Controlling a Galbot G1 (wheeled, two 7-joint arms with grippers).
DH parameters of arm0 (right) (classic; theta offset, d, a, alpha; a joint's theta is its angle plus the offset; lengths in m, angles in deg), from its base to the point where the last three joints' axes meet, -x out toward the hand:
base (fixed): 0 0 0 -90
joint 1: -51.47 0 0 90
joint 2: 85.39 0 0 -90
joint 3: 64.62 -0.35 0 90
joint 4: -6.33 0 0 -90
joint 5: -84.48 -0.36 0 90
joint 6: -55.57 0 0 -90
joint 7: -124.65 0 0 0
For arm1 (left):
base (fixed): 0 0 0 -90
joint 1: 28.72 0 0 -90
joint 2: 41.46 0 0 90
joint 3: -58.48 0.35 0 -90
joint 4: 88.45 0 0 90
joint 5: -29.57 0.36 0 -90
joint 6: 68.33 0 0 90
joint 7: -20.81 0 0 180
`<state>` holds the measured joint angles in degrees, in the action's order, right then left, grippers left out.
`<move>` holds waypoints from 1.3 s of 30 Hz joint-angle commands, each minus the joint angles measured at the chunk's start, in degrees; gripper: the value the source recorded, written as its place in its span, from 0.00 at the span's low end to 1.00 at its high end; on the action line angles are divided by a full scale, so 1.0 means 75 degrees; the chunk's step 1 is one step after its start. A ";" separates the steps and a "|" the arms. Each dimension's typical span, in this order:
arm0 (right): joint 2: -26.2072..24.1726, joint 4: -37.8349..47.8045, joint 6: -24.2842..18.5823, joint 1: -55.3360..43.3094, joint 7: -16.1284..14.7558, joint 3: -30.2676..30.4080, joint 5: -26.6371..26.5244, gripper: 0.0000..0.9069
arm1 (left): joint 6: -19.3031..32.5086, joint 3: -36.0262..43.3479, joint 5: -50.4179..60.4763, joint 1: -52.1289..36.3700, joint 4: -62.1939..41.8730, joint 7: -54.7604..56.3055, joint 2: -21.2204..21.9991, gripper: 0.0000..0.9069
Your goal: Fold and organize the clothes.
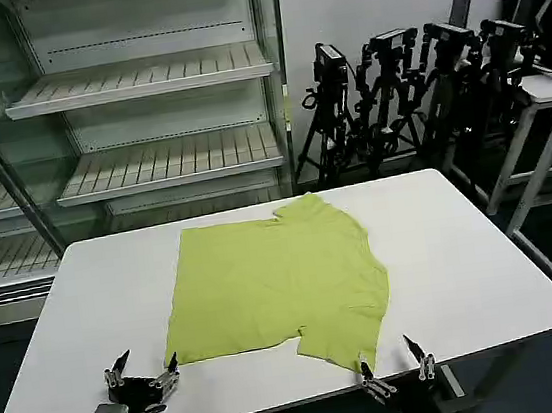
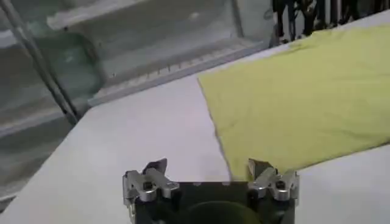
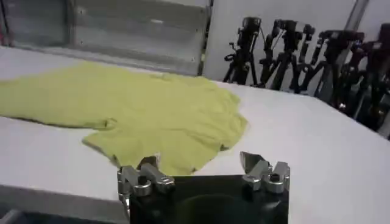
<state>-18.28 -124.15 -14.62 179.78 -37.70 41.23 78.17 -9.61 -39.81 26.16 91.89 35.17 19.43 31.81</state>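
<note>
The shirt [image 1: 275,282] lies flat on the white surface [image 1: 464,264]. The left claw [image 1: 143,372] and right claw [image 1: 393,361] wait spread wide at the near edge.

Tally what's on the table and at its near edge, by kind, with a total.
Lime T-shirt: 1
Open claws at the near edge: 2, left claw and right claw
White table: 1
Total: 4

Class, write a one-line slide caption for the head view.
Lime T-shirt spread flat on the white table, with the left gripper and right gripper open at the near edge.
</note>
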 commanded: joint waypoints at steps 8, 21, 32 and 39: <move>0.0019 -0.0091 0.0424 0.0108 0.0259 0.0104 -0.0329 0.00 | -0.0272 -0.0139 -0.1160 0.0058 -0.0106 -0.0193 -0.0103 0.01; 0.0013 -0.0090 0.0708 -0.0012 0.0223 0.0183 -0.0814 0.00 | -0.0281 -0.0170 -0.2150 0.0150 -0.0262 -0.0220 -0.0164 0.01; -0.0024 -0.0064 0.0564 -0.0290 0.0064 0.0238 -0.0939 0.00 | -0.0244 -0.0098 -0.2284 0.0099 -0.0051 -0.0274 -0.0088 0.01; -0.0096 -0.0214 0.0319 -0.0854 -0.0015 0.0065 -0.0959 0.00 | -0.0241 -0.0097 -0.2724 -0.0384 0.0184 -0.0153 -0.0024 0.01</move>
<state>-19.21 -125.21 -10.89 173.71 -37.56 41.29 70.53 -11.81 -40.50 7.96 90.76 35.14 17.97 31.80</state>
